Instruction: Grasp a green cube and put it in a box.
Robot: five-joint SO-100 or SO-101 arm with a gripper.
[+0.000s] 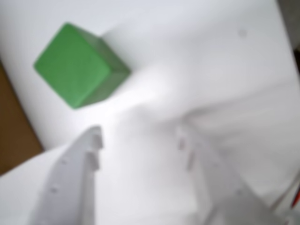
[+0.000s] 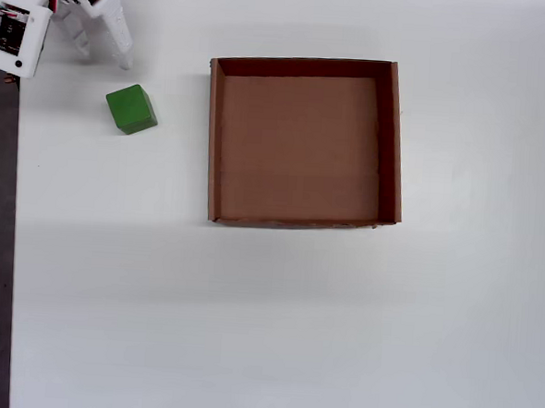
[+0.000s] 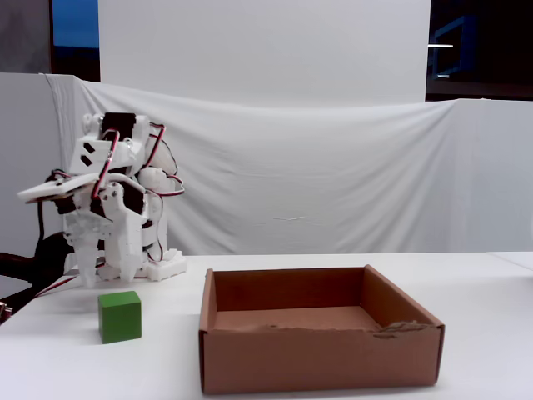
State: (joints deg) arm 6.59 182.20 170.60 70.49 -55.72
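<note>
The green cube [image 2: 131,108] rests on the white table, left of the box [image 2: 211,145] in the overhead view, with a clear gap between them. The box [image 3: 316,362] is brown cardboard with low walls and nothing in it. My gripper [image 2: 104,57] hovers just beyond the cube, near the arm's base, and is open with nothing between its fingers. In the wrist view the cube [image 1: 82,65] lies ahead and to the left of the gripper [image 1: 138,136], apart from both fingers. In the fixed view the gripper [image 3: 107,277] points down behind the cube [image 3: 120,317].
The table's left edge [image 2: 13,244] meets dark floor in the overhead view, close to the cube and arm. A white cloth backdrop [image 3: 333,167] hangs behind the table. A blurred brown patch [image 1: 11,136] shows at the wrist view's left edge.
</note>
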